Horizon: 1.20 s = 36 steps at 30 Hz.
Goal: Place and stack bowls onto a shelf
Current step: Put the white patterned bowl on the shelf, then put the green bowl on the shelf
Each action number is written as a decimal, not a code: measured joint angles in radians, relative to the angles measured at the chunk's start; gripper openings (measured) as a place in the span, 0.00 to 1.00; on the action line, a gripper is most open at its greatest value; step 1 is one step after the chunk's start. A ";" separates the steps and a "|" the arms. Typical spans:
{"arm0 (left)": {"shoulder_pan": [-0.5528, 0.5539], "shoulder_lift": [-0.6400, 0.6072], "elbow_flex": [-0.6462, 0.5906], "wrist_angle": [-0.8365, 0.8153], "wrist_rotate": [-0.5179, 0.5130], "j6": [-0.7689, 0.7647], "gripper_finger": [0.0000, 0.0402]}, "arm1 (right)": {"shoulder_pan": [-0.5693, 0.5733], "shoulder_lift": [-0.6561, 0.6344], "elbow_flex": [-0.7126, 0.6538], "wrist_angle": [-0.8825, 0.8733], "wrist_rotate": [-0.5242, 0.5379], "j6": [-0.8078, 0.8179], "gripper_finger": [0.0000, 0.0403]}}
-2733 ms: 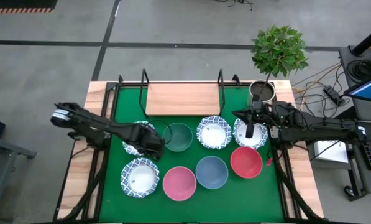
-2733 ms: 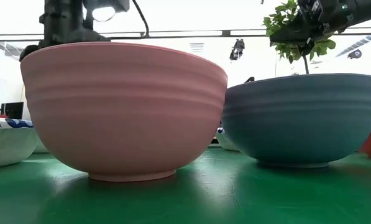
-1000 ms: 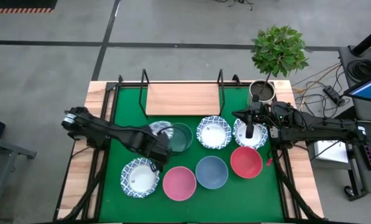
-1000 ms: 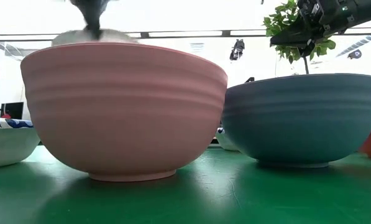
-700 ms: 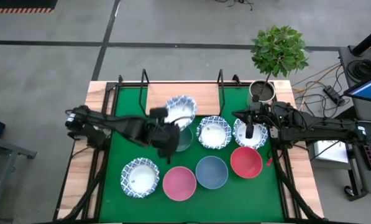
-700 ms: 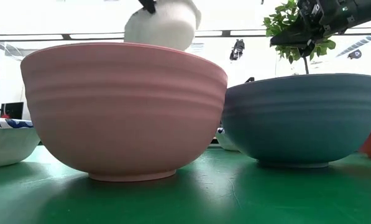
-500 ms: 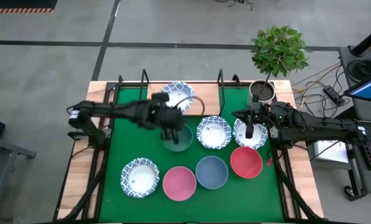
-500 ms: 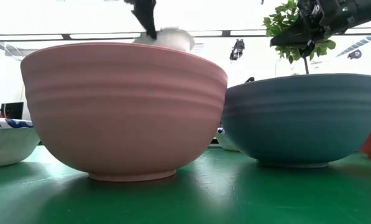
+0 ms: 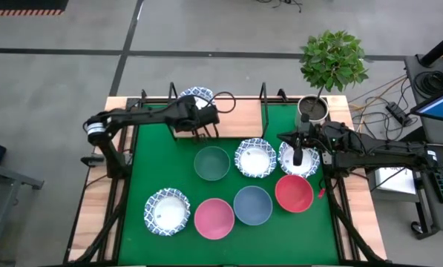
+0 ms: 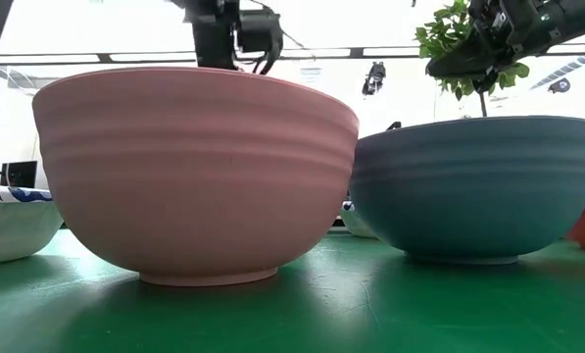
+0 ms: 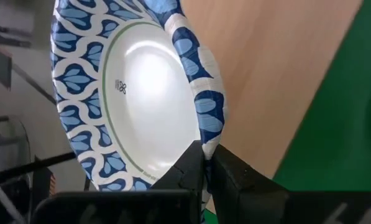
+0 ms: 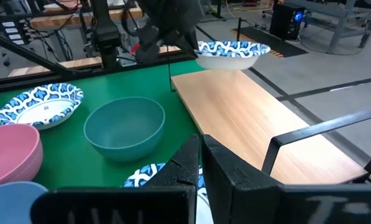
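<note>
My left gripper [image 11: 205, 155] is shut on a white bowl with a blue patterned rim [image 9: 197, 95], above the left end of the light-wood shelf [image 9: 232, 119]. On the green mat lie a dark green bowl [image 9: 211, 163], three patterned bowls [image 9: 254, 158] [image 9: 167, 211], and a red [image 9: 294, 193], a grey-blue [image 9: 252, 205] and a pink bowl [image 9: 214, 218]. My right gripper [image 9: 298, 156] is shut and hangs above one of these patterned bowls [image 9: 309, 165], well clear of it in the low view. My left gripper pinches the patterned bowl's rim [image 11: 208, 134] on its near side, one finger inside the bowl and one outside. The fingers slant in from the table's near side. In the right wrist view the bowl [image 12: 232, 53] hangs about level, clear of the shelf board [image 12: 247, 118].
Black wire posts [image 9: 264, 96] of the shelf's frame rise at its ends. A potted plant [image 9: 313, 109] stands at the far right corner. In the low view the pink bowl [image 10: 194, 172] and grey-blue bowl [image 10: 473, 186] fill the foreground.
My left gripper has lifted the patterned bowl off the mat beside the dark green bowl and carried it toward the table's far edge, over the shelf's left end. It has closed on the bowl.
</note>
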 joint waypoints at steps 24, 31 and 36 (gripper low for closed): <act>0.021 0.000 -0.086 0.093 0.086 -0.018 0.19 | 0.000 0.000 0.000 -0.014 0.000 0.002 0.02; 0.016 0.000 -0.036 0.024 0.101 -0.057 0.33 | 0.000 0.000 0.000 -0.014 0.000 0.005 0.02; -0.026 -0.009 0.037 -0.036 0.188 -0.086 0.37 | 0.000 0.000 0.000 -0.020 0.000 0.016 0.02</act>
